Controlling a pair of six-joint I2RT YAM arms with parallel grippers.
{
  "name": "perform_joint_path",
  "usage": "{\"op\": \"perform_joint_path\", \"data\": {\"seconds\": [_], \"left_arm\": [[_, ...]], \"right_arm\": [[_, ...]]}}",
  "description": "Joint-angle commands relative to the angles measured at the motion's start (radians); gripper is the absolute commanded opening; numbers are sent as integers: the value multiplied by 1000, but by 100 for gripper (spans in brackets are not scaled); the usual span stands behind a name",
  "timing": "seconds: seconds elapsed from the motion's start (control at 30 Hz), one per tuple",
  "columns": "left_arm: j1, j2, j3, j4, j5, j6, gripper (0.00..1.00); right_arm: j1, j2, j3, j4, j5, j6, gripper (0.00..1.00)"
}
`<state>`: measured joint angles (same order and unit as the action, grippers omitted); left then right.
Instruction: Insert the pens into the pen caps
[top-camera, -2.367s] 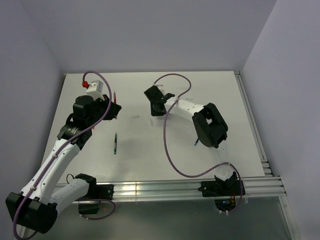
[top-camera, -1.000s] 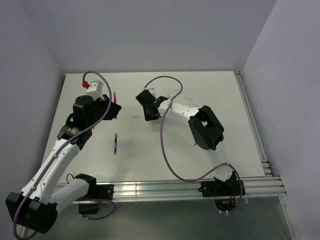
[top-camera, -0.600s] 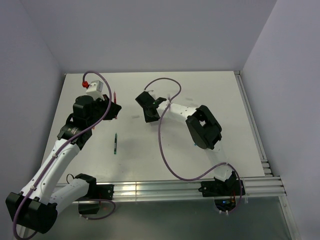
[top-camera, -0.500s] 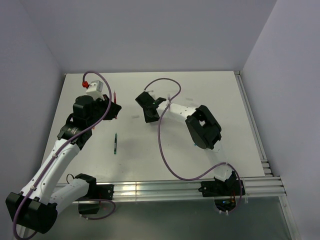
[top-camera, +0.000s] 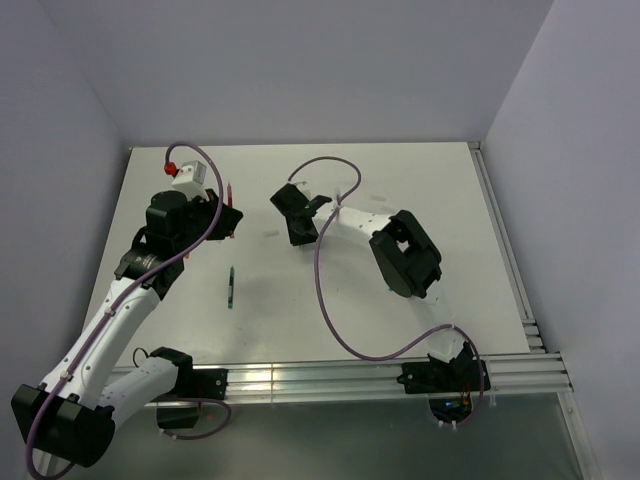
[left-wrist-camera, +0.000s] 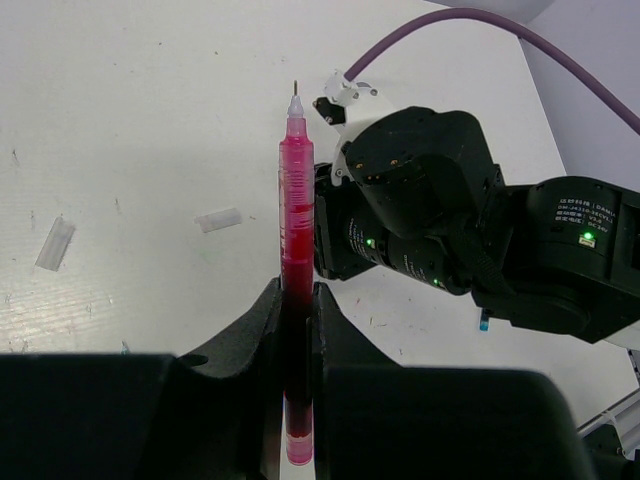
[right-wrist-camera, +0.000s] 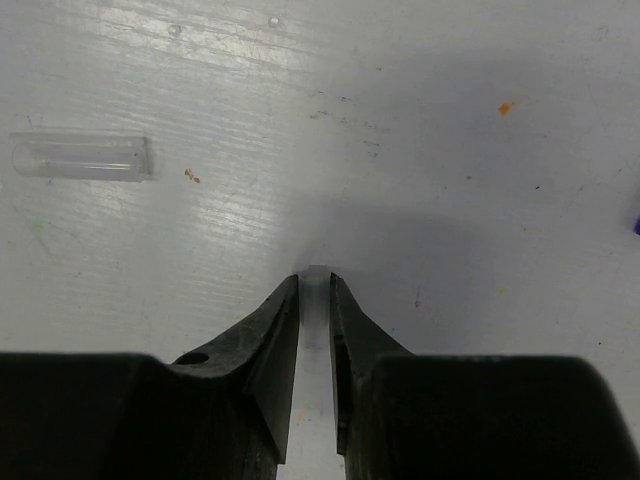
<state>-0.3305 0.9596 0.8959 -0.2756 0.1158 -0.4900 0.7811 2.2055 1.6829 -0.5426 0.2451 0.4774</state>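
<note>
The right arm's wrist (left-wrist-camera: 430, 210) looms at 3 o'clock of your left gripper (left-wrist-camera: 296, 300), clamped on a translucent red pen (left-wrist-camera: 296, 200), tip at 12. Your right gripper (right-wrist-camera: 315, 295) pinches a pale cap (right-wrist-camera: 317, 273); another cap (right-wrist-camera: 80, 157) lies at 10 o'clock.

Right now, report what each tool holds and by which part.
Left tool grips the red pen by its rear barrel, tip pointing out. Right tool pinches a pale pen cap along its sides, one end showing.

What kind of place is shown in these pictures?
Probably a robot test cell in a lab: a white table closed in by plain walls, an aluminium rail at its near edge, and the left arm and right arm mounted there.
</note>
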Motion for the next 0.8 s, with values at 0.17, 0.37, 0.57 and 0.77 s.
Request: {"op": "perform_joint_path", "data": {"seconds": [0.17, 0.37, 0.57, 0.77], "left_arm": [[14, -9, 0, 35, 38, 19, 0], [51, -13, -28, 116, 245, 21, 0], [50, 30, -40, 260, 493, -48, 0], [-71, 88, 27, 279, 429, -49, 0]], "right_arm": [[3, -16, -14, -2, -3, 1, 0], [-58, -197, -138, 104, -150, -2, 0], [-186, -554, -336, 326, -374, 58, 0], [-302, -818, -575, 657, -541, 228, 0]]}}
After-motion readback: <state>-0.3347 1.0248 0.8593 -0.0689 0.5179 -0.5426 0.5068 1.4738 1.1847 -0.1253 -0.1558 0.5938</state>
